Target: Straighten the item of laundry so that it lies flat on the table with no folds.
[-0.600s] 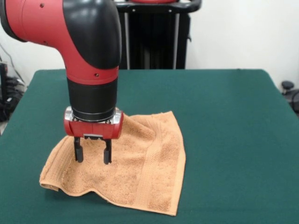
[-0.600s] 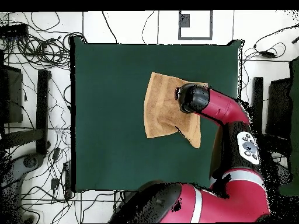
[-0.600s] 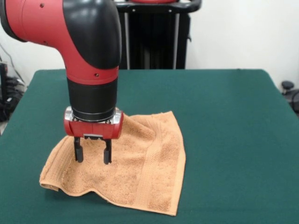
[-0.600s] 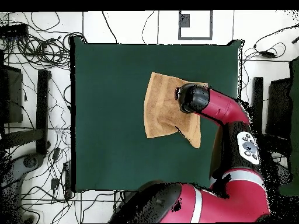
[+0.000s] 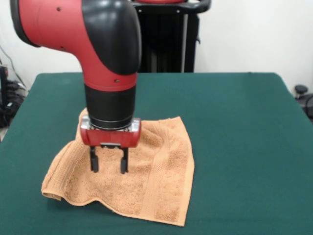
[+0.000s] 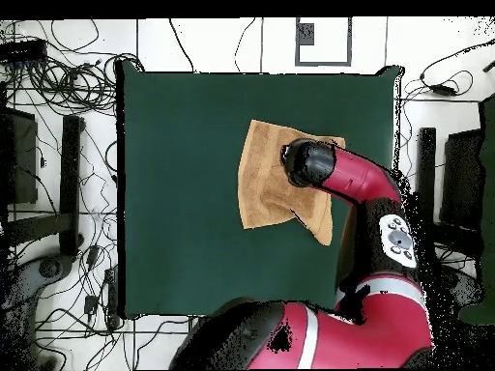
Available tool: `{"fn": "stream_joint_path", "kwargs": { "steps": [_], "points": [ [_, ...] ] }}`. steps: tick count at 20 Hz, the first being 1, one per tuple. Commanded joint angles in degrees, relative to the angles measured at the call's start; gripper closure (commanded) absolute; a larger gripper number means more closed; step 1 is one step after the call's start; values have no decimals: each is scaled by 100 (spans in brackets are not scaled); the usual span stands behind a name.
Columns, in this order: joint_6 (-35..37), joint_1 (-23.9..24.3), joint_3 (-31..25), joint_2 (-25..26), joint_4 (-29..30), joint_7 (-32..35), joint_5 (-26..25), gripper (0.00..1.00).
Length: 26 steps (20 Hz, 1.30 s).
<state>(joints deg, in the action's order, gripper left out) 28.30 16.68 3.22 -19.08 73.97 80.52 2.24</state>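
Note:
The orange-tan terry towel (image 5: 146,181) lies on the dark green table (image 5: 234,127), left of centre in the front view. Its near left corner is curled under and its near edge ripples. A ribbed band runs along its right side. My gripper (image 5: 108,164) hangs straight down over the towel's left middle, with its two black fingers (image 5: 93,161) apart and their tips above the cloth. Nothing is held between them. In the overhead view the towel (image 6: 266,188) lies right of the table's centre and the arm's wrist (image 6: 307,162) covers its right part and hides the gripper.
The robot's black pedestal (image 5: 166,39) stands behind the table's far edge. Cables and equipment (image 6: 58,87) lie on the floor beside the table in the overhead view.

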Motion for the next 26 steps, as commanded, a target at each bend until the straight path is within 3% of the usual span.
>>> {"fn": "stream_joint_path", "kwargs": {
  "steps": [1, 26],
  "points": [
    [-59, -324, -399, 741, 121, 575, -314, 0],
    [-198, -411, -341, 674, 220, 641, -298, 0]
  ]
}}
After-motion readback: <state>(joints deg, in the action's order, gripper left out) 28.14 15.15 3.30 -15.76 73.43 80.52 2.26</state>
